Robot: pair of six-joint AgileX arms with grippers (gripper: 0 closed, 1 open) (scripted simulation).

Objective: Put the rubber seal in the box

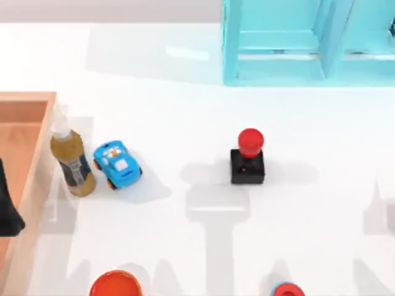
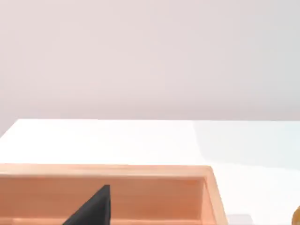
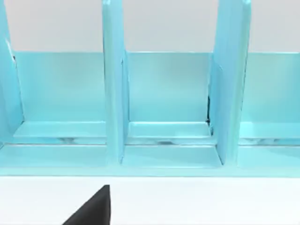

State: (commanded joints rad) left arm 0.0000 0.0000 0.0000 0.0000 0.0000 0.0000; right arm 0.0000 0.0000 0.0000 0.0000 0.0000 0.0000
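Note:
The rubber seal [image 1: 248,158], a round red knob on a black square block, stands upright near the middle of the table with nothing touching it. The box [image 1: 38,161], light brown wood with thick walls, lies at the table's left edge, far left of the seal. My left gripper [image 1: 7,209] hangs as a dark shape over the box's inside; the left wrist view shows a black part of that gripper [image 2: 93,209] in front of the box's wall [image 2: 140,171]. A black part of my right gripper [image 3: 93,209] faces a light blue rack [image 3: 164,136], away from the seal.
An amber bottle [image 1: 72,160] stands against the box's right wall, with a blue toy car [image 1: 117,164] beside it. The light blue rack [image 1: 296,43] fills the back right. An orange-red round lid [image 1: 116,285] and a small red-and-blue round thing [image 1: 285,290] sit at the front edge.

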